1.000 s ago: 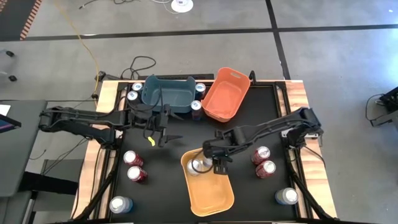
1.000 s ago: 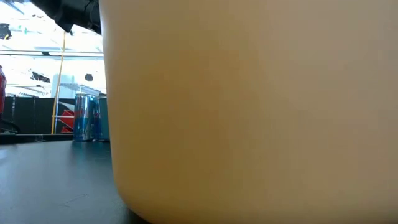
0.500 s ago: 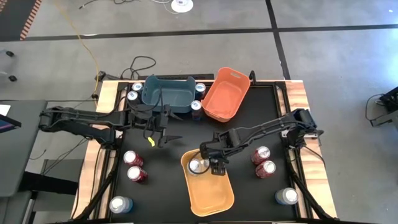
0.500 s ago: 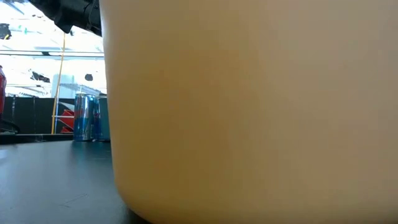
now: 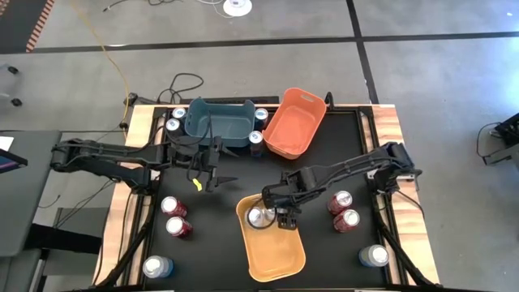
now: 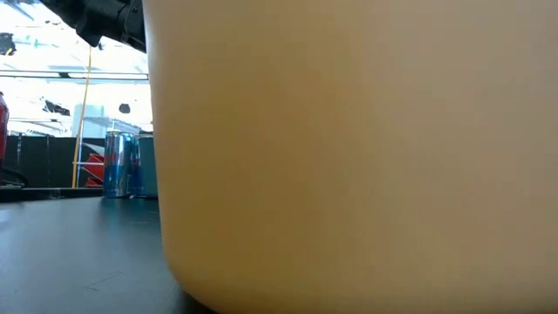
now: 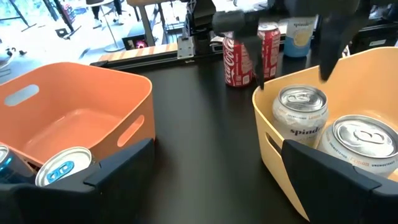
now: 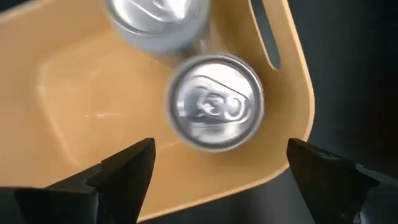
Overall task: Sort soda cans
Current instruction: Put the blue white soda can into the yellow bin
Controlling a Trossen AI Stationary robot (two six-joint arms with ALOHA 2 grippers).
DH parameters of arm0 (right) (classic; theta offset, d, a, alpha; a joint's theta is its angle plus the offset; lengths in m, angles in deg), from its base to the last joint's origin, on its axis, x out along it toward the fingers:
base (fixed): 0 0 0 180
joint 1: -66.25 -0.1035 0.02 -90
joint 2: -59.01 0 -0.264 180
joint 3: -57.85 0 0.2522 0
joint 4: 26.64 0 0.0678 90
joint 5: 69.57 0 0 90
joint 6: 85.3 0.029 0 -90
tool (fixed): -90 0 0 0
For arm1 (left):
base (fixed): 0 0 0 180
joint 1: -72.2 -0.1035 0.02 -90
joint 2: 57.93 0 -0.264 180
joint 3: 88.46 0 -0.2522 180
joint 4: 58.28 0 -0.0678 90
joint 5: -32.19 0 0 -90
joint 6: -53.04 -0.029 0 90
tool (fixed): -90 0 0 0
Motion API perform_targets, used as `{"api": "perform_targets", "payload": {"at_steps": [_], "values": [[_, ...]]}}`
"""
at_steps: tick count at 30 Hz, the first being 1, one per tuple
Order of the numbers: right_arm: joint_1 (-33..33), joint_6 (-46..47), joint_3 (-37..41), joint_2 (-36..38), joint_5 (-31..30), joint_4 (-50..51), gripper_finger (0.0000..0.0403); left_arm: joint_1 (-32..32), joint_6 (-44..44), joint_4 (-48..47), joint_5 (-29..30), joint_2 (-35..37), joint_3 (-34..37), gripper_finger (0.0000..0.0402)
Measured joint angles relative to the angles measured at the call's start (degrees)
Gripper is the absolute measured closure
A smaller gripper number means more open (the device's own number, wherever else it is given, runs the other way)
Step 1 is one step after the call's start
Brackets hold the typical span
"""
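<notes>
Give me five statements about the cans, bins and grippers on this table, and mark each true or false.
1. The yellow-orange bin holds two cans. True.
2. The right gripper is shut on a can. False: its fingers stand open above the silver cans in that bin.
3. The orange bin is full of red cans. False: no cans show inside it.
4. Two red cans stand right of the yellow-orange bin. True.
5. The left gripper holds a blue can. False: it is open and empty.

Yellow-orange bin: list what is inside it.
The yellow-orange bin holds two silver-topped cans standing upright together at one end, seen from both wrist views. The right gripper, jaws open, hangs above them and covers part of that end from overhead.
</notes>
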Motion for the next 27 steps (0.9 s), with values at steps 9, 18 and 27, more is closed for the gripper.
{"api": "perform_targets", "payload": {"at_steps": [9,18,27], "values": [[-7.43,16.91,-2.31,5.56,-3.49,9.35,0.0024,0.0,-0.2,-0.74,0.0,0.0,0.0,0.0052],[-19.22,51.19,-2.3,9.37,-1.21,24.81,0.0023,0.0,0.21,-1.9,0.0,0.0,0.0,0.0052],[-33.38,81.13,-2.28,9.75,0.66,26.92,0.0023,0.0,1.02,-3.04,-0.02,0.0,-0.25,0.0052]]}}
